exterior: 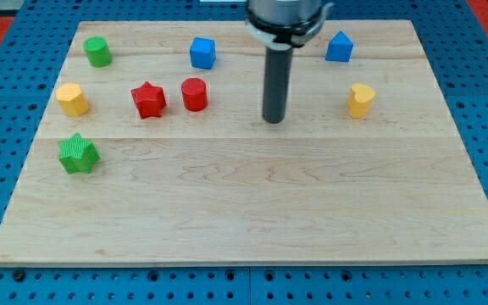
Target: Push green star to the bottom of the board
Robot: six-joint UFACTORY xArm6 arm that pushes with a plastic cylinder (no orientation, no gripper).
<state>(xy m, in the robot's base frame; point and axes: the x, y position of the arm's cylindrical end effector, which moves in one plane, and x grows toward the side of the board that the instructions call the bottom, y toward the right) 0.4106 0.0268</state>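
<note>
Apparently my tip mid-board, green star far left

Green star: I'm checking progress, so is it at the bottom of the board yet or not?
Not yet. The green star sits near the board's left edge, about mid-height, with bare wood below it. My tip is far to its right, apart from it.

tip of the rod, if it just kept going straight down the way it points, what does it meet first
My tip points straight down at the bare wooden board, so it meets the board first. No block lies under it; the red cylinder is nearest, to the view's left.
</note>
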